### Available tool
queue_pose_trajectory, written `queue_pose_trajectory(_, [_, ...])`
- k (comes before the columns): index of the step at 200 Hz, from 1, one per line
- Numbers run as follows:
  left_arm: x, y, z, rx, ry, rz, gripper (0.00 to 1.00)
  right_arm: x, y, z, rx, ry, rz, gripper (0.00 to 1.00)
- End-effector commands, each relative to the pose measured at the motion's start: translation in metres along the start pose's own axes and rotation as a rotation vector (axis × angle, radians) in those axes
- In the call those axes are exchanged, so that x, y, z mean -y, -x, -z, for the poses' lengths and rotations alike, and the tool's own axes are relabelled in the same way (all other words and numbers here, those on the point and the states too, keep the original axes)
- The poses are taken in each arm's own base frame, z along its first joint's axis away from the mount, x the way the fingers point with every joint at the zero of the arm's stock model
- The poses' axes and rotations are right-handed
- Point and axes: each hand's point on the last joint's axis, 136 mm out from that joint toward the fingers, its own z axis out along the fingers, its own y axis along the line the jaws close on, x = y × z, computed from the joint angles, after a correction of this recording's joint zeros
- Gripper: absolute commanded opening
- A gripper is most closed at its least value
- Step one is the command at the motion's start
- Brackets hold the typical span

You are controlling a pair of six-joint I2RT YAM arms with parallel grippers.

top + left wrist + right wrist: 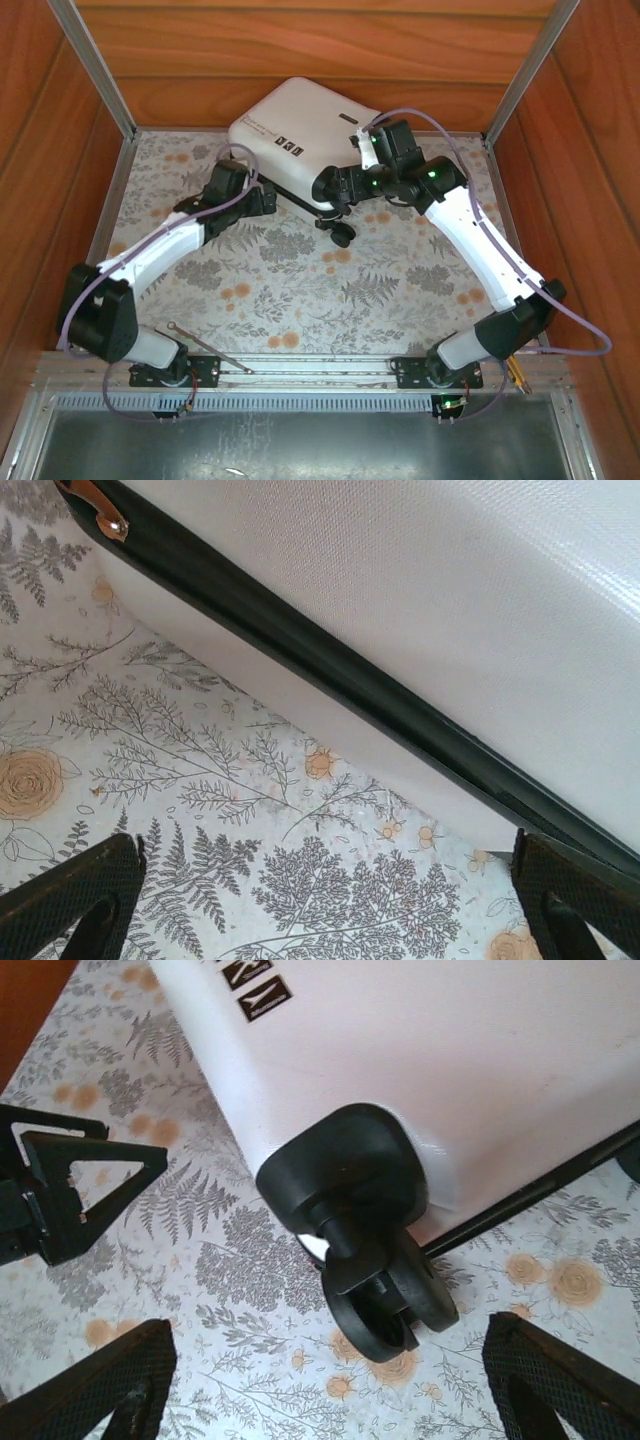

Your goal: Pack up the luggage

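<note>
The luggage (300, 135) lies shut at 12 o'clock on the desk (300, 300), close to the back wall. The left hand (264, 198) sits at its 8 o'clock side, fingers wide apart with nothing between them. The right hand (330, 188) is at its 4 o'clock corner, also spread and empty.

The main risk, as I judge it, is at the wheel (385, 1300). It swivels, so a push or pinch there could turn it aside and send the case skidding toward 12 o'clock or spinning instead of staying put. On the left, a finger driven in low could jam under the shell or snag the zip seam (330, 680). If the two arms press unevenly, the case could pivot on the desk.

The overhead view gives the whole layout: both arms and the case's slant. The left wrist view alone shows the seam up close and a coppery pull tab (100, 510) at 11 o'clock. The right wrist view shows the wheel housing, the small black labels (262, 1002), and the left hand off at 9 o'clock.
</note>
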Motion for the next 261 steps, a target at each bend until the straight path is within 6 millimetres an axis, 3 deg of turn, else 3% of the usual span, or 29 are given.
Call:
queue_pose_trajectory(1, [0.021,-0.005,0.003,0.057,-0.125,-0.06,1.0,-0.007,-0.027,-0.025,-0.117,0.076,0.109,0.85])
queue_pose_trajectory(26, [0.029,-0.042,-0.004,0.019,-0.143,-0.111,0.9,0.004,-0.045,-0.044,-0.207,0.042,0.18,0.86])
queue_pose_trajectory(54, [0.044,-0.074,-0.013,0.004,-0.18,-0.153,0.88,0.016,-0.054,-0.06,-0.271,-0.009,0.241,0.86])
queue_pose_trajectory(62, [0.047,-0.081,-0.017,-0.003,-0.191,-0.16,0.87,0.023,-0.06,-0.073,-0.317,-0.031,0.249,0.86])
queue_pose_trajectory(86, [0.053,-0.094,-0.027,0.004,-0.206,-0.157,0.84,0.026,-0.062,-0.084,-0.355,-0.037,0.279,0.84])
queue_pose_trajectory(116, [0.063,-0.091,-0.036,0.073,-0.264,-0.094,0.76,0.025,-0.058,-0.097,-0.358,-0.028,0.296,0.78])
queue_pose_trajectory(152, [0.089,-0.09,-0.037,0.136,-0.432,-0.104,0.74,0.015,-0.045,-0.096,-0.343,0.012,0.306,0.59])
queue_pose_trajectory(192, [0.12,-0.098,-0.029,0.236,-0.623,-0.285,0.77,0.014,-0.03,-0.088,-0.318,-0.005,0.332,0.27])
queue_pose_trajectory(225, [0.121,-0.097,-0.047,0.293,-0.61,-0.33,0.75,0.011,-0.022,-0.084,-0.299,-0.014,0.325,0.08])
queue_pose_trajectory(261, [0.114,-0.106,-0.052,0.395,-0.648,-0.403,0.71,0.014,-0.01,-0.077,-0.257,-0.066,0.363,0.0])
